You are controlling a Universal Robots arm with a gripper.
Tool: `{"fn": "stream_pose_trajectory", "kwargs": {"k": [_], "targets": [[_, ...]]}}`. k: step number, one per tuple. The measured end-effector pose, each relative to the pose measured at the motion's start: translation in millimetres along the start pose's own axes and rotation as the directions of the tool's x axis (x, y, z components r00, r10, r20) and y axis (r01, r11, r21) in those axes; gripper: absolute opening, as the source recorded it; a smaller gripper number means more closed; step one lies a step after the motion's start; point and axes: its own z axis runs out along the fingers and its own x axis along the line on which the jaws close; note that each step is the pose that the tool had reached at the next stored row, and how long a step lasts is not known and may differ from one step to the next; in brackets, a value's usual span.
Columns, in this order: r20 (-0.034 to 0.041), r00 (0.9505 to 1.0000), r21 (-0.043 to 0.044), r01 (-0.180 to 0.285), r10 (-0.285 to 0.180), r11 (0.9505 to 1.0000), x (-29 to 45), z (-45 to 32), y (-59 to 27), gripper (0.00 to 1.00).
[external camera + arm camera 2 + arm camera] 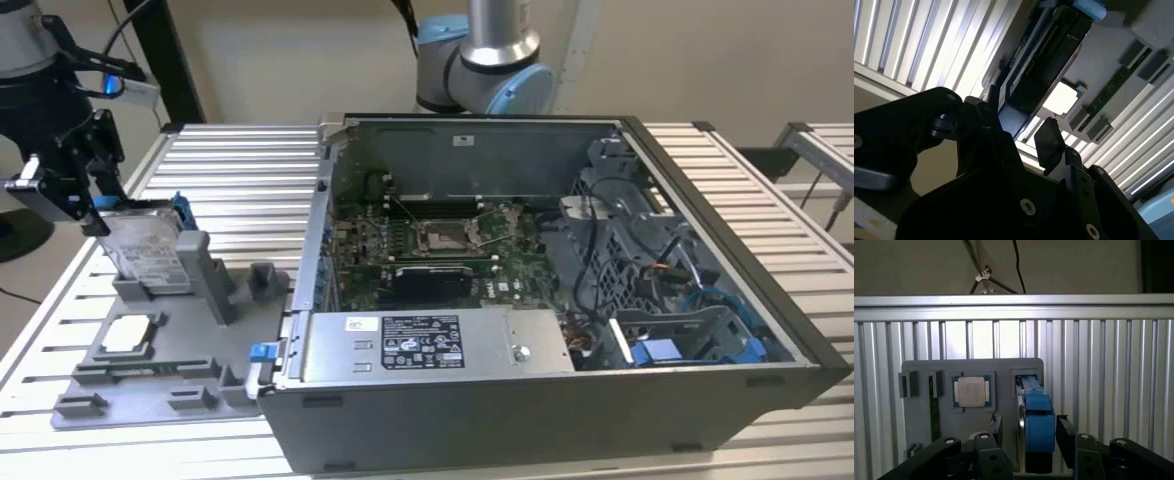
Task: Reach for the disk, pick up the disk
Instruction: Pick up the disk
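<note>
Tool (pixel 1029 426) open, jaws straddling the disk (pixel 1037 412) edge-on. A gap shows at one jaw, so nothing looks gripped yet. Disk stands upright in a slot of the grey tray (pixel 174 375) – top edge left exposed for grasping – chip (pixel 970 390) flat beside it; tray sits on the slatted surface (pixel 240 170).

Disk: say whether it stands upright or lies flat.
Upright. The disk stands on edge in the grey tray's slot, the open claw straddling its top.

The disk (pixel 134 228) was silver with a white label (pixel 155 264) and a blue frame (pixel 1039 422). The tray (pixel 200 345) was grey. The table (pixel 240 170) had pale stripes.
</note>
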Motion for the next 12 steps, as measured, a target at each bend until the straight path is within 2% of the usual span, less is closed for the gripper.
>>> {"fn": "stream_pose_trajectory", "kwargs": {"k": [12], "targets": [[0.0, 1.0, 0.0, 0.0, 0.0, 1.0, -1.2, 18.8, -0.1, 1.0]]}}
